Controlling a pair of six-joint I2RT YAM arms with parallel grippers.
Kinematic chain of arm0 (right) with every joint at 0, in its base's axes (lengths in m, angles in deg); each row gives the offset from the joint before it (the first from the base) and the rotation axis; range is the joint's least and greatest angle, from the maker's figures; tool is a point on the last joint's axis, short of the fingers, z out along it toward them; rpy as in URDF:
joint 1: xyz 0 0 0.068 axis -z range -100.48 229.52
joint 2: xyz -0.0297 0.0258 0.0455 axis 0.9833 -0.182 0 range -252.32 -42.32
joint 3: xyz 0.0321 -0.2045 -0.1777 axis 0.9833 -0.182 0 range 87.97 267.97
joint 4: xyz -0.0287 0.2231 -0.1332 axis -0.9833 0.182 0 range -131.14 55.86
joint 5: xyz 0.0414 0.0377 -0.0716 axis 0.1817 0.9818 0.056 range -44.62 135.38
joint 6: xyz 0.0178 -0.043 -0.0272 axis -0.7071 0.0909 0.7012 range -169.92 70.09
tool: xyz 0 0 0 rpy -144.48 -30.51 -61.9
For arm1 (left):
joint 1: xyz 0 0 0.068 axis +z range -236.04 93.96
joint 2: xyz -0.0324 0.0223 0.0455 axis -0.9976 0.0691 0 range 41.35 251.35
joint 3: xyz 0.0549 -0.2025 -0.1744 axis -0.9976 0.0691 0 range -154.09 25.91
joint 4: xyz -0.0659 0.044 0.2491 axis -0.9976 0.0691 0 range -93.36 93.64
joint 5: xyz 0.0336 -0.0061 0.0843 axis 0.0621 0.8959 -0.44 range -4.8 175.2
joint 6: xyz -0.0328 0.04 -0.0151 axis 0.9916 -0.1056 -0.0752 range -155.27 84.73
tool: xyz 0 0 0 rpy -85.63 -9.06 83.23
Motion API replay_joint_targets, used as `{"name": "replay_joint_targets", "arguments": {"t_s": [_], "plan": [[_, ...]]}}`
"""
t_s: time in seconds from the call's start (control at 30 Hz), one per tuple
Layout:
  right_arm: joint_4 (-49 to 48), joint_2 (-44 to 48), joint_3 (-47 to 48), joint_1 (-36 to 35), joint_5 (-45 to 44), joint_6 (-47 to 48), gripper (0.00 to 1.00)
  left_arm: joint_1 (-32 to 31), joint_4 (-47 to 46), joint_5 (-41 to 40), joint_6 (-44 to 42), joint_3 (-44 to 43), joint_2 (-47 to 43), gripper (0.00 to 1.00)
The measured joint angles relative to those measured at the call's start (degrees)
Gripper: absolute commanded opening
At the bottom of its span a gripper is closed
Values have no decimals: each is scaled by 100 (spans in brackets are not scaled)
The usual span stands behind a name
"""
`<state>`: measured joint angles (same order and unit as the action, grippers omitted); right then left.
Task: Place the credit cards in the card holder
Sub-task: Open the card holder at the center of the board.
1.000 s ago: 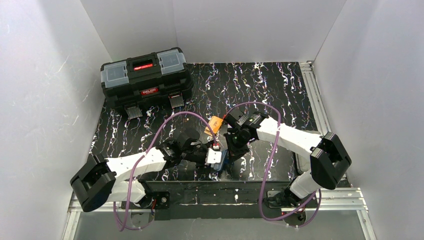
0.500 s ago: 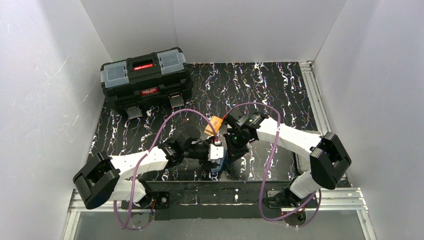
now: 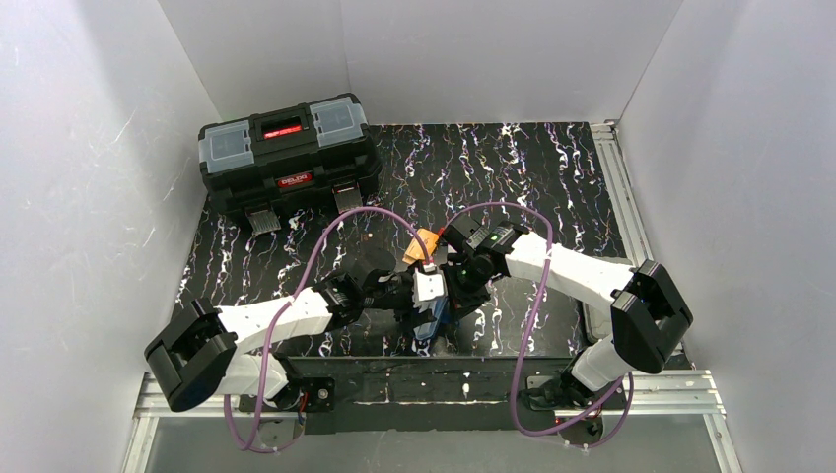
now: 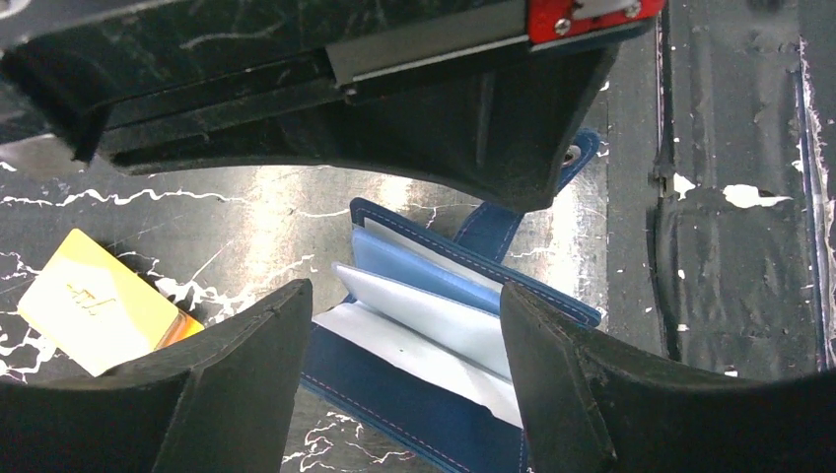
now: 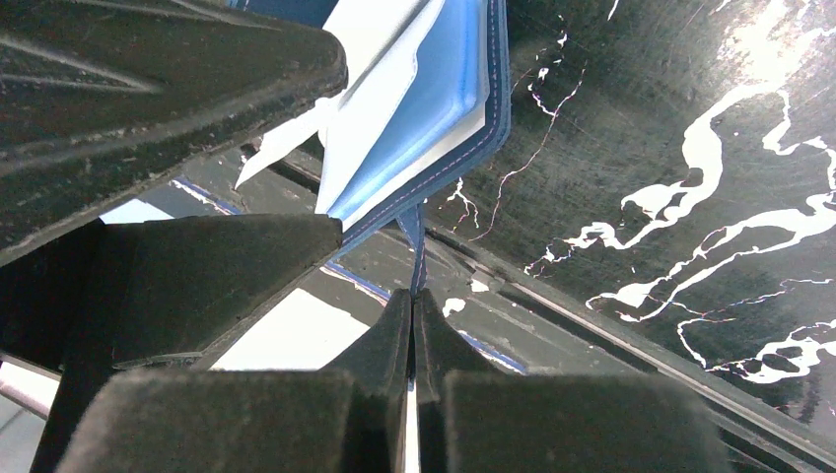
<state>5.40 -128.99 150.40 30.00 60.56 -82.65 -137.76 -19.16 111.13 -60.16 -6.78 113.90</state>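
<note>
My right claw point(image 5: 412, 305) is pinched tight on the thin snap tab point(image 5: 414, 251) of the navy blue folding card holder point(image 4: 434, 296). The holder is fanned open near the front edge of the black marbled table point(image 3: 552, 168), with its light blue pockets showing. My left claw point(image 4: 404, 305) stands wide just over it. An orange-yellow box lies nearby. Its dark script is too small to read, as is the red badge on the black plastic toolbox point(image 3: 288, 158).
</note>
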Motion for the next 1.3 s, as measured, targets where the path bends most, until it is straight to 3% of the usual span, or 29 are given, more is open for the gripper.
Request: {"name": "replay_joint_targets", "arguments": {"t_s": [0.5,0.9,1.17,1.3], "plan": [[-28,-7,-46,-2,20,2,1,0,2,-116,-118,92,0,68],[-219,-7,-444,-2,13,2,1,-22,387,-343,-737,352,0,67],[-476,-168,-841,0,-33,0,1,-22,586,-479,-1023,452,-2,64],[-590,-278,-999,-2,-72,-4,1,-22,643,-479,-1097,487,-2,57]]}}
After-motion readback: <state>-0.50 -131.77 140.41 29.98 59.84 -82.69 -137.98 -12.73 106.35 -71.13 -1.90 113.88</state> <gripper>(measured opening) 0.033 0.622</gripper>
